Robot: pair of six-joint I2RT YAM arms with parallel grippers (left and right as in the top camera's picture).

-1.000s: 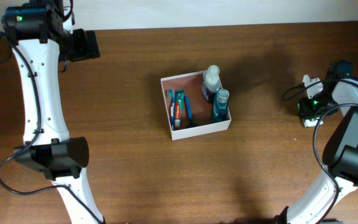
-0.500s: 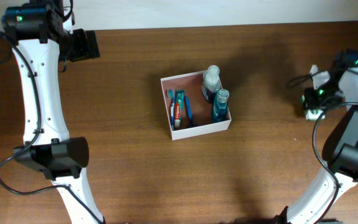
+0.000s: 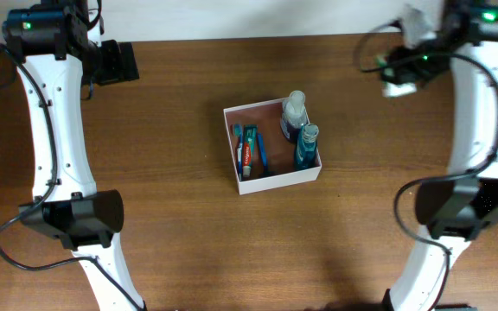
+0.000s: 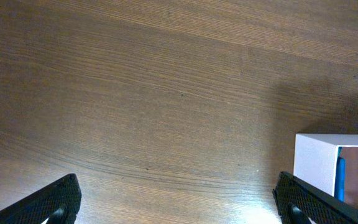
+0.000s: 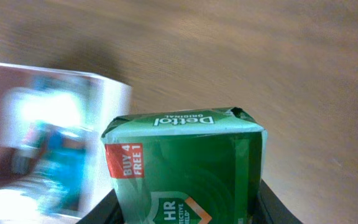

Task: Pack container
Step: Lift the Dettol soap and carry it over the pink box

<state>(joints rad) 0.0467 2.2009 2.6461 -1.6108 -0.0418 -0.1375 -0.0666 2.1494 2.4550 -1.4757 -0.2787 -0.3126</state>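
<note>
Right claw point(image 3: 393, 76), upper right of the overhead frame near the far edge of the worktop point(image 3: 180, 250), is clamped on a green Dettol soap pack point(image 5: 185, 168). Left claw point(image 4: 179, 202) sits upper left, spread wide with nothing between its tips. I see the container point(image 3: 279, 181) at mid-frame, well apart from both claws, bare wood along every wall. Two bottles point(image 3: 294, 112) crowd its right wall; toothpaste point(image 3: 249, 149) lies left of centre.

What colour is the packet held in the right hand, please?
The packet is green with a red corner; right wrist view.
</note>
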